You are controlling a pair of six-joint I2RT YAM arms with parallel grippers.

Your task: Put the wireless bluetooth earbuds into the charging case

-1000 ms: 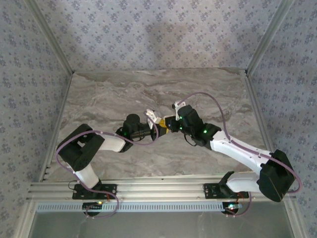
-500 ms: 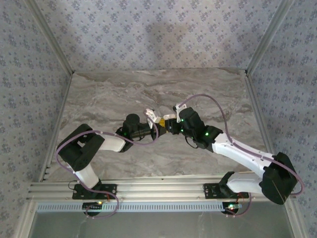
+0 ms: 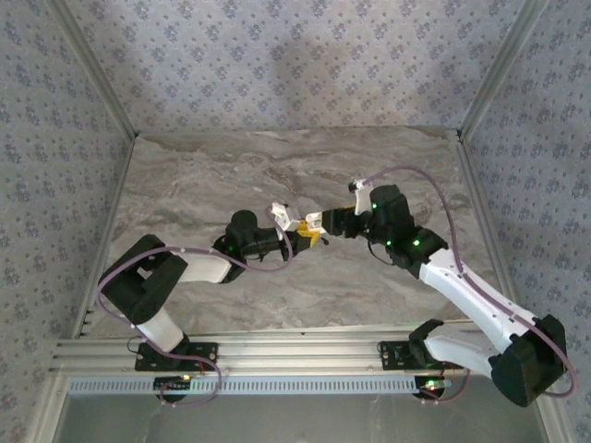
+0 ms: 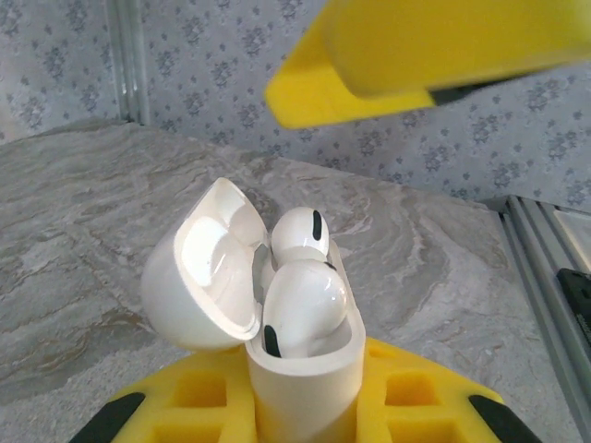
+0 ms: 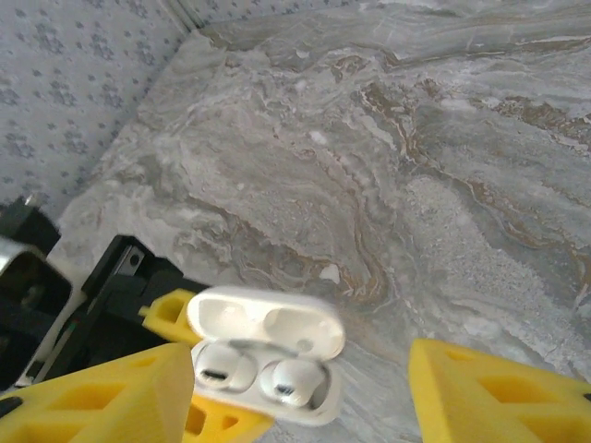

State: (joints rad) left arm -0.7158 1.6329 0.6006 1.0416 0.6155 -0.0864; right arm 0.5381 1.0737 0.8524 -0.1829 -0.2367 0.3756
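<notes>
Earbuds (image 4: 305,300): two white, seated side by side in charging case (image 4: 303,383), stems sunk inside, rounded heads showing at mouth. Case clamped at base by left gripper (image 4: 300,415), held over table (image 5: 416,138). Long axis run along left fingers, mouth aimed toward right gripper (image 5: 295,397). Lid (image 4: 208,268) swung open to one side. Right fingers spread apart, clear of case, seen either side of it.

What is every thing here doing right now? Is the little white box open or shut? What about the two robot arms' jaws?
charging case: lid open, clamped at its base.
earbuds: two white ones, sitting in the case.
left gripper: jaws shut on the case.
right gripper: jaws open, holding nothing.
</notes>
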